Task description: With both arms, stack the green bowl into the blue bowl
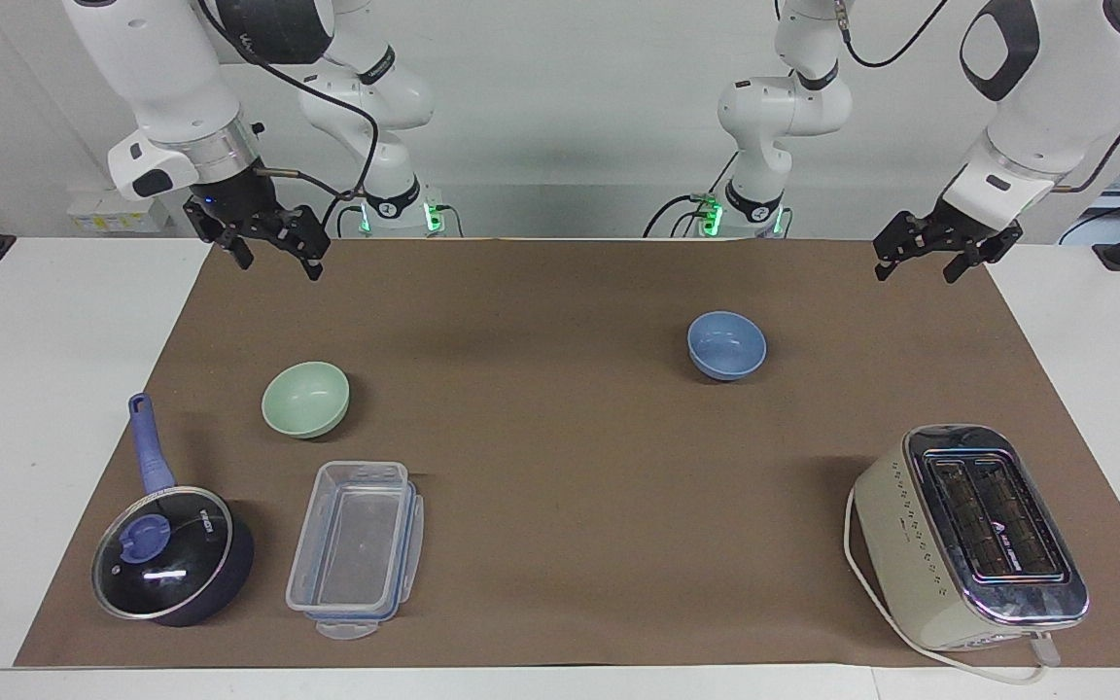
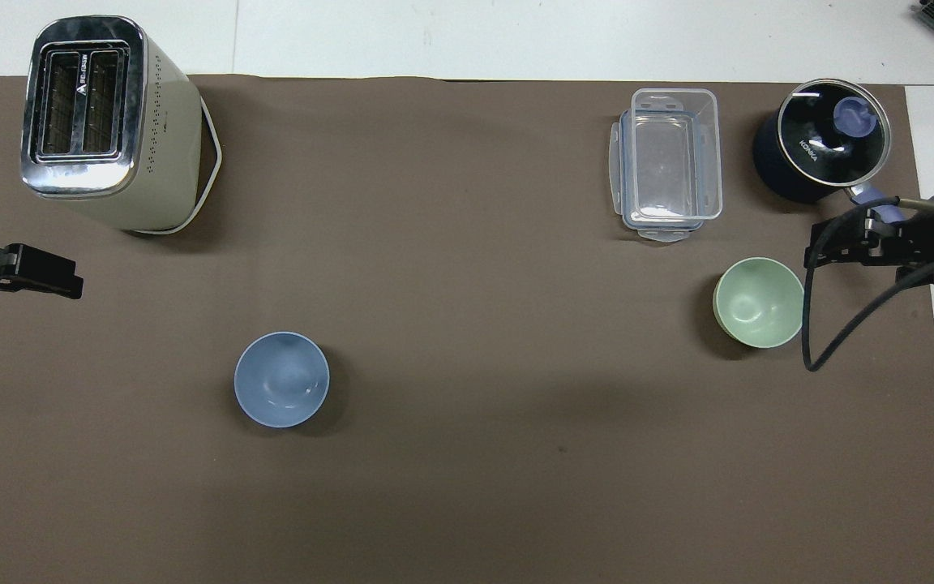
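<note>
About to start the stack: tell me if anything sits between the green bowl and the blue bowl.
Nothing visible does. Only bare brown mat lies between the green bowl and the blue bowl. The clear lidded container and saucepan sit farther from the robots than the green bowl, off that path.
</note>
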Controlling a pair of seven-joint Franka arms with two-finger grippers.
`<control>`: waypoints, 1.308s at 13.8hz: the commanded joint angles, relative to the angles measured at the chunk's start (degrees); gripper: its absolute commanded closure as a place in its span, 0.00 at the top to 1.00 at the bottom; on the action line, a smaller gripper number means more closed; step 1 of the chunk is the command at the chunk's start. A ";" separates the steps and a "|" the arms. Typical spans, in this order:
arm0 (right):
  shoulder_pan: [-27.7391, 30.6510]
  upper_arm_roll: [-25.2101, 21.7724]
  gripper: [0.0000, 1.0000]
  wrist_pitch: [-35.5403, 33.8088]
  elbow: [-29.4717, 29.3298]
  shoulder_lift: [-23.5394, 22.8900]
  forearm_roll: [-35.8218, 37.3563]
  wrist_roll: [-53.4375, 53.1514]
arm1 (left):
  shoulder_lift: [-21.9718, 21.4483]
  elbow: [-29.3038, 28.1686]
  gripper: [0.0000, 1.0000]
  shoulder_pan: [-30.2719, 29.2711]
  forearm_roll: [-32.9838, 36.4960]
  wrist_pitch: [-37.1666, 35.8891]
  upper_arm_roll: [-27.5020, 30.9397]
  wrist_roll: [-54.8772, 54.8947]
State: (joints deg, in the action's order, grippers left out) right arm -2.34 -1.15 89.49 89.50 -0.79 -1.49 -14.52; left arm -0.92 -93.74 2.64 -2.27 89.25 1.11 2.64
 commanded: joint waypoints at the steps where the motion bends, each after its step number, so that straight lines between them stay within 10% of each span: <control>1: 0.58 -0.08 1.00 -0.19 -0.03 0.35 -1.32 1.08 | -0.22 0.05 1.00 0.09 0.78 -0.31 -0.14 -0.18; 18: 0.67 -0.08 1.00 -0.19 -0.03 0.35 -1.32 1.08 | -1.98 -7.23 1.00 0.79 0.51 5.75 -0.67 0.17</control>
State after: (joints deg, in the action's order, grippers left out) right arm -2.33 -1.15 89.49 89.50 -0.79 -1.49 -14.52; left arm -0.98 -97.29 2.75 -2.27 92.07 0.27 2.65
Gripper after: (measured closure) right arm 0.000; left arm 0.000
